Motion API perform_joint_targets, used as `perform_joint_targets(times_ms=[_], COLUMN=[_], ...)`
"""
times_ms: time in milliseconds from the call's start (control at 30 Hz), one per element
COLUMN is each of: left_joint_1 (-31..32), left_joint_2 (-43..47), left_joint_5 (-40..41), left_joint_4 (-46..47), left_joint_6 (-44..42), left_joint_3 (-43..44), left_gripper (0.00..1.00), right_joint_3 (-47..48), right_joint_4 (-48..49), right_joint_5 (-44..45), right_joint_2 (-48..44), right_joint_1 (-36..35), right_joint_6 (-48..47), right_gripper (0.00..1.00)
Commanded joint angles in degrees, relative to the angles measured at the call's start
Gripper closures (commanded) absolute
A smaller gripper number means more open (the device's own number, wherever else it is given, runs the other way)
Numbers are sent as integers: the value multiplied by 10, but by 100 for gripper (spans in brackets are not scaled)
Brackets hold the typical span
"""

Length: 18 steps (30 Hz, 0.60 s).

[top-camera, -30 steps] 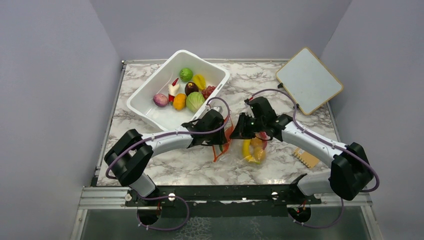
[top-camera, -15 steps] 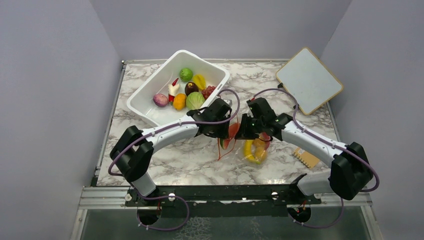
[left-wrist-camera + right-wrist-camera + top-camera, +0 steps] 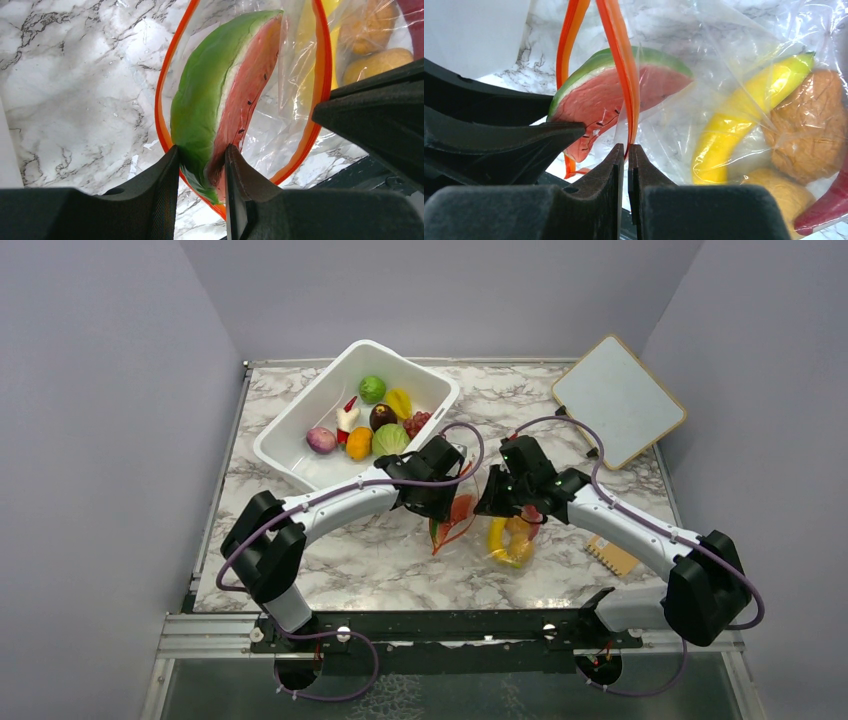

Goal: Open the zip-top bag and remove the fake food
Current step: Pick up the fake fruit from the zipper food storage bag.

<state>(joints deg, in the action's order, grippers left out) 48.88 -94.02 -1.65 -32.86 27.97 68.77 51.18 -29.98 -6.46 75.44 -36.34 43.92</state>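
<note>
The clear zip-top bag [image 3: 512, 538] lies mid-table, its orange zip strip [image 3: 161, 107] spread into an open loop. My left gripper [image 3: 202, 151] is shut on the near tip of the watermelon slice [image 3: 220, 95], a green-rinded, pink-red piece of fake food that sits in the loop of the mouth. My right gripper [image 3: 624, 148] is shut on the zip strip [image 3: 624, 65] at the bag's edge, holding it up. Inside the bag lie a yellow banana [image 3: 744, 115], two round orange fruits [image 3: 811, 125] and a red piece [image 3: 824, 212]. From above, both grippers [image 3: 445, 502] [image 3: 490, 500] meet at the mouth.
A white tub [image 3: 290, 455] at the back left holds a cabbage, lime, onion, grapes and other toy food, close behind the left gripper. A white board [image 3: 618, 400] leans at the back right. A small tan piece [image 3: 611, 555] lies near the right arm.
My left gripper has risen a little, carrying the watermelon slice at the bag's mouth. The right gripper has kept its hold and barely shifted.
</note>
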Motion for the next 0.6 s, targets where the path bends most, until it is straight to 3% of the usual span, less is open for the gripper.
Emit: perform_joint_targets(times_ms=[0,567], left_joint_1=[4,-2], left_joint_2=[23,89], left_joint_5=[15,90], left_joint_4=[-26,-23], left_joint_6=[-23,-22], left_joint_3=[11,13], left_gripper=[100,100], right_joint_3=[-6,-13], right_joint_4=[-3,3], right_joint_5=[36,33], right_joint_2=[-13,-18], right_joint_1=[-3,-3], right_joint_6=[14,24], right_gripper=[91,91])
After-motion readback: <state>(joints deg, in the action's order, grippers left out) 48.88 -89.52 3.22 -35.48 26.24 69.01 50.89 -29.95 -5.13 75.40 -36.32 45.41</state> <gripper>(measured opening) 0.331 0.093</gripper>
